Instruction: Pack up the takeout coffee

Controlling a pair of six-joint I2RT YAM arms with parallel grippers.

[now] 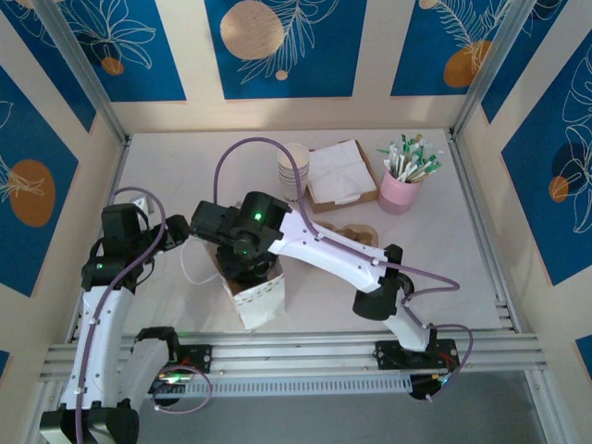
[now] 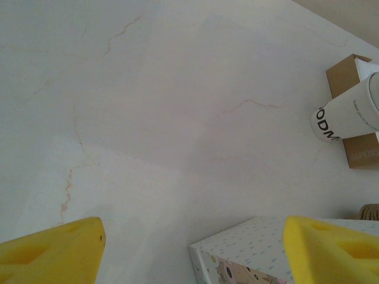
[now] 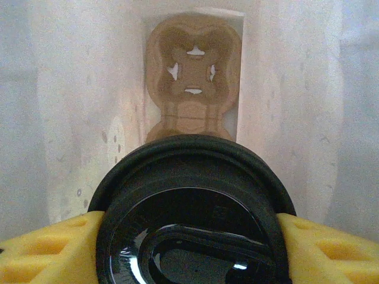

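2 robot arms work at a white table [image 1: 185,166]. The right gripper [image 3: 192,236] is down inside a white paper bag [image 1: 262,301]. The bag stands at the near part of the table, between the 2 arms. The gripper's 2 yellow fingers [image 3: 53,248] press on both sides of a coffee cup [image 3: 192,201] with a shiny black lid, so it has hold of the cup. The cup is inside the bag, over a brown cup tray [image 3: 194,77] that lies flat on the bag's floor. I cannot tell if the cup touches the tray.

The left gripper [image 2: 192,236] is just left of the bag, over the bare table. Its jaws stand far apart and hold nothing. A dotted corner of the bag shows near its right finger.

At the back of the table stands a stack of paper cups [image 1: 294,166]. Just beside it is a brown box [image 1: 344,203] with white napkins [image 1: 340,171] in it. 1 pink cup [image 1: 400,190] full of sticks and packets stands to the right of the box. More brown trays [image 1: 359,231] lie in front of the box.
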